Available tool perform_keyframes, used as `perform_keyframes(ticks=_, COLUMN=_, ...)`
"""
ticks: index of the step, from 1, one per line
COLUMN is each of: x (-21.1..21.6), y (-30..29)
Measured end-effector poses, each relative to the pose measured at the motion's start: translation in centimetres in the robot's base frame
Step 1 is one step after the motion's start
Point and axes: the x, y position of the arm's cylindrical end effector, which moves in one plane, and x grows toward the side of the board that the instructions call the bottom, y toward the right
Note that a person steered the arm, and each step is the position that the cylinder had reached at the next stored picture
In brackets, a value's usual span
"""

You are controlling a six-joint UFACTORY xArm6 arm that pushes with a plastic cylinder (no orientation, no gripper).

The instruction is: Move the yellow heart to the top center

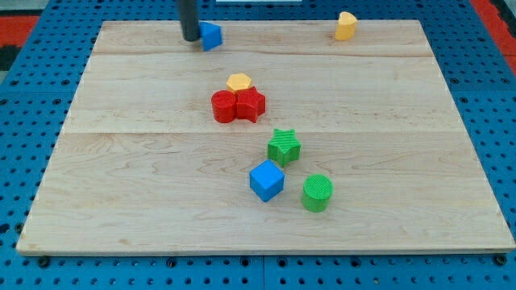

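Note:
The yellow heart [345, 26] sits near the view's top edge, right of centre, on the wooden board [145, 185]. My tip [191, 38] rests at the view's top, left of centre, touching the left side of a small blue block [211, 36]. The tip is far to the left of the yellow heart.
A yellow hexagon [239, 82] sits mid-board, touching a red cylinder [223, 106] and a red star [250, 104] below it. Lower down are a green star [284, 147], a blue cube [266, 180] and a green cylinder [317, 192].

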Motion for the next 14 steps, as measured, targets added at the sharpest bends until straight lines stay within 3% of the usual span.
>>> perform_keyframes(ticks=2, x=-0.3, y=9.3)
perform_keyframes(ticks=4, x=1.0, y=12.0)
perform_keyframes(ticks=5, x=11.0, y=13.0)
perform_keyframes(ticks=6, x=14.8, y=8.5)
perform_keyframes(ticks=7, x=10.3, y=5.0)
perform_keyframes(ticks=8, x=9.1, y=2.7)
perform_keyframes(ticks=9, x=8.5, y=-3.2)
perform_keyframes(ticks=11, x=5.8, y=5.9)
perform_keyframes(ticks=12, x=2.0, y=6.5)
perform_keyframes(ticks=13, x=4.5, y=7.3)
perform_keyframes(ticks=14, x=12.9, y=6.9)
